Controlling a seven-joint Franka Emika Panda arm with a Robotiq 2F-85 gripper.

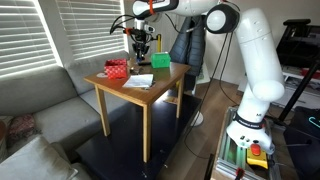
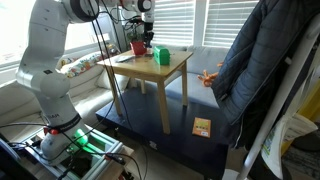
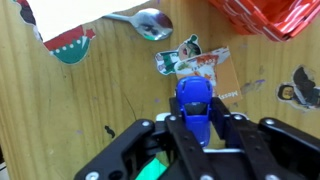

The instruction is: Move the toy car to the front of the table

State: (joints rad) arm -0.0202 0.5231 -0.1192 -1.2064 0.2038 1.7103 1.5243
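Gripper (image 3: 194, 128) of mine is clamped on the blue car (image 3: 193, 100) — jaws snug on its sides, over the table (image 1: 150, 92) near the red basket (image 3: 262, 14). I'd lift clear first, grip firm, no dragging across the paper card (image 3: 197, 62) or spoon (image 3: 150, 21) — then set it flat at the front edge.
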